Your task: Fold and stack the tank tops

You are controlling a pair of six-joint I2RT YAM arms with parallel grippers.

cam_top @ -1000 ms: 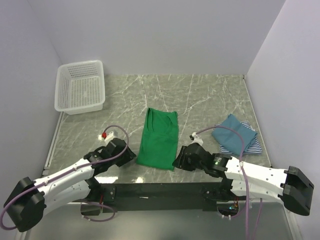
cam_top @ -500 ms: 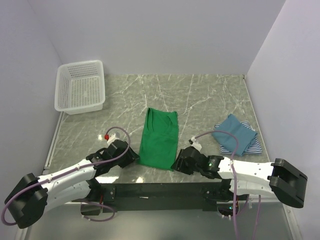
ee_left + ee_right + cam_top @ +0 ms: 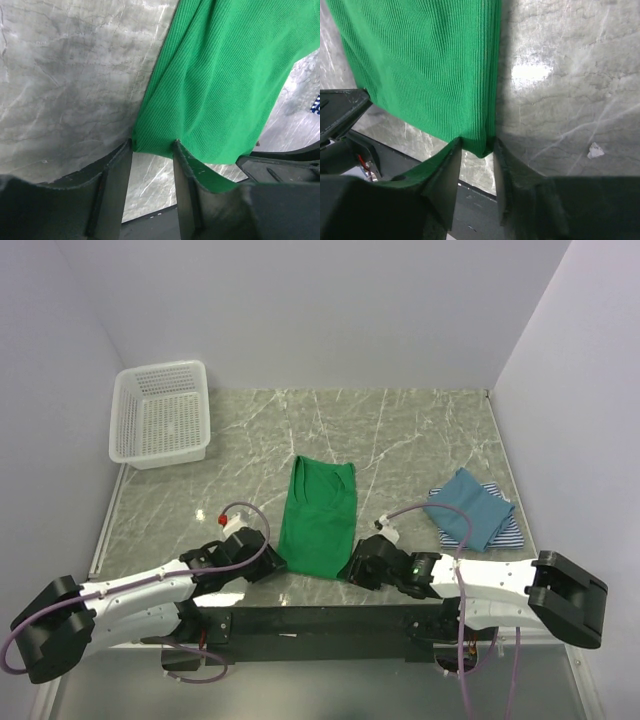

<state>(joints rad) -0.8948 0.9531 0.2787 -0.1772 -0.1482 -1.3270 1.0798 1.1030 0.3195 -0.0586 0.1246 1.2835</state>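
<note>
Jaws astride grn top point(image 3: 220, 75) (grip unclear)

White plastic lattice basket point(image 3: 165, 452) upright at far left, grey marbled table point(image 3: 420, 430), pale walls point(image 3: 330, 310)

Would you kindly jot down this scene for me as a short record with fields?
Green top: flat, mid-table, folded narrow
Left gripper: fingers astride its near-left corner; grip unclear
Right gripper: fingers astride its near-right corner; grip unclear
Teal top: folded, lying on striped top, at right
Basket: far left corner
</note>
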